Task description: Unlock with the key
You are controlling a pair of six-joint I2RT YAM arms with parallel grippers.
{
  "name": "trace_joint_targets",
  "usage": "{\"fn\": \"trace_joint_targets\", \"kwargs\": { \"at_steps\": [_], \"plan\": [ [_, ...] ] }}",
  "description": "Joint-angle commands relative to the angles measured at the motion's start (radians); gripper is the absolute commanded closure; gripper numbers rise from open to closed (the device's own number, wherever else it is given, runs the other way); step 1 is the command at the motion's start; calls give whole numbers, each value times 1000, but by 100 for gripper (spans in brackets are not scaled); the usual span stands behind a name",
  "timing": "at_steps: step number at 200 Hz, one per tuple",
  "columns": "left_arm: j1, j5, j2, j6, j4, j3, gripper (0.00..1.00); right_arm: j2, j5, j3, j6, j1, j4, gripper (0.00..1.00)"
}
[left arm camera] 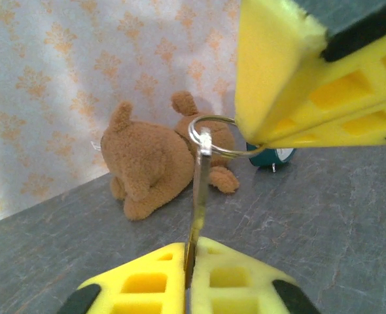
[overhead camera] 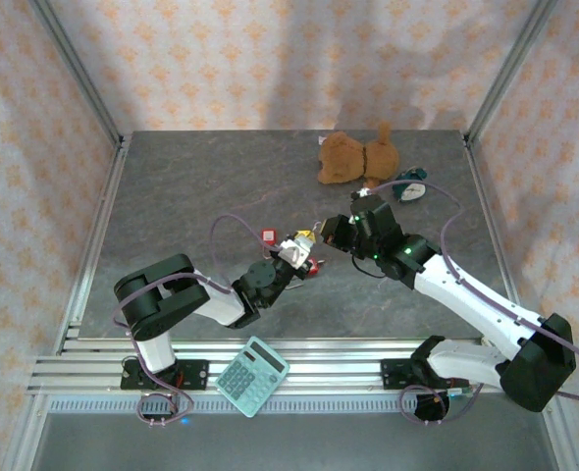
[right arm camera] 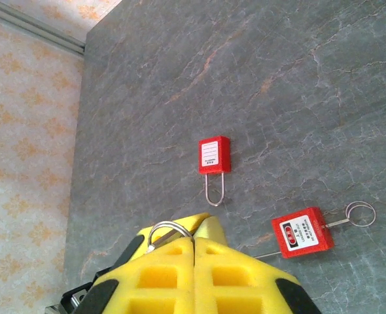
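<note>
The key (left arm camera: 198, 196) stands nearly upright in the air above the table (left arm camera: 324, 216), caught at both ends. Its lower end is sunk into the seam between the two yellow fingers of the left gripper (left arm camera: 188, 252), which are pressed together on it with no gap showing. Its upper end hangs on the key ring (left arm camera: 209, 134), and the far side of that ring disappears into the tip of the right gripper (left arm camera: 257, 139), whose jaws are likewise closed flat against each other, pinching the ring. So the key spans the space between the two grippers, one below it and one above and to the side.

In the right wrist view two red padlocks lie on the table beyond the fingers, well apart from the key. The first padlock (right arm camera: 214, 156) lies with its shackle pointing toward the gripper. The second padlock (right arm camera: 303, 232) lies nearer, with a thin wire ring (right arm camera: 361, 213) just beside it.

Behind the key, a brown teddy bear (left arm camera: 147, 163) lies near the back wall, with a teal alarm clock (left arm camera: 275, 156) beside it. A calculator (overhead camera: 252, 376) rests on the rails between the arm bases.
</note>
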Motion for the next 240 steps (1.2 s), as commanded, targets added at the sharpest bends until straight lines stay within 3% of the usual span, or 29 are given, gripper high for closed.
{"fn": "trace_joint_targets", "kwargs": {
  "at_steps": [1, 65, 107, 150, 176, 214, 240],
  "plan": [
    [-5, 22, -10, 1, 36, -14, 97, -17, 48, 2, -8, 7, -16, 100],
    [-6, 157, -49, -11, 37, -82, 100, -5, 91, 7, -78, 6, -26, 100],
    [2, 179, -96, -21, 37, -147, 100, 60, -31, 22, -154, 4, 23, 100],
    [80, 242, -158, -202, 15, -190, 100, 113, -57, 34, -178, 6, 41, 100],
    [118, 295, -255, -253, -194, -155, 100, 127, -65, 36, -181, 5, 47, 100],
    [147, 400, -405, -257, -695, -26, 100, 143, -63, 44, -193, 0, 51, 100],
    [194, 493, -453, -288, -871, 23, 100, 157, -74, 54, -212, -8, 51, 99]
  ]
}}
